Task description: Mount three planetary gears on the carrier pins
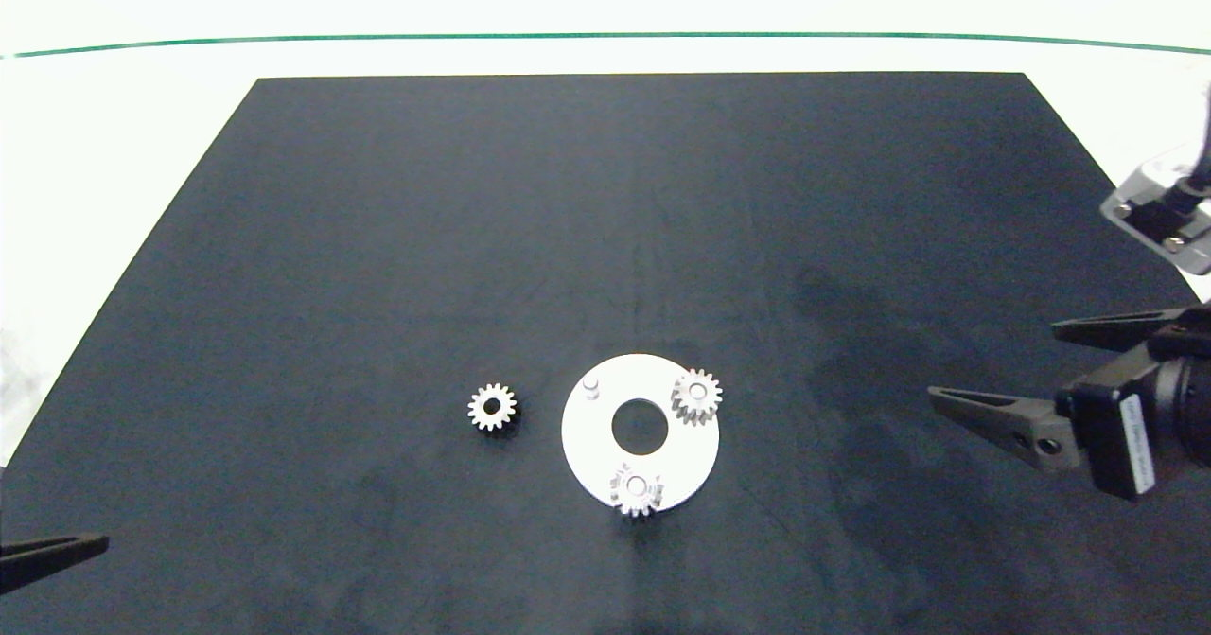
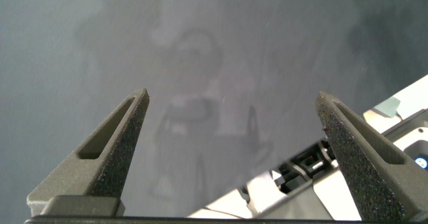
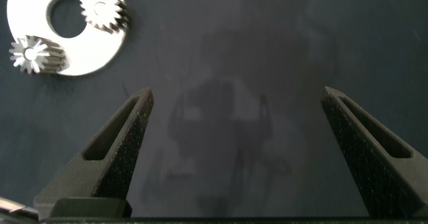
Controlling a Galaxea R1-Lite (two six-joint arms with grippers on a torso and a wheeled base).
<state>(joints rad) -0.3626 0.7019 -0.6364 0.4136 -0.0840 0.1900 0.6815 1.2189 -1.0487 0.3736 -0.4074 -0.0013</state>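
Observation:
A flat white carrier disc (image 1: 588,436) with a large centre hole lies on the black mat, near its front middle. Two silvery planetary gears sit on carrier pins: one (image 1: 697,395) at the disc's far right, one (image 1: 636,489) at its near edge. The far-left pin (image 1: 592,387) stands bare. A third gear (image 1: 492,407) lies flat on the mat just left of the disc. My right gripper (image 1: 993,363) hovers open well to the right of the disc, holding nothing. My left gripper (image 2: 231,103) is open and empty at the mat's near left corner, only a fingertip (image 1: 95,545) showing from above.
The black mat (image 1: 605,238) covers most of a white table. A green line (image 1: 605,36) runs across the far side. The right wrist view shows the disc (image 3: 83,53) with both mounted gears beyond the open fingers.

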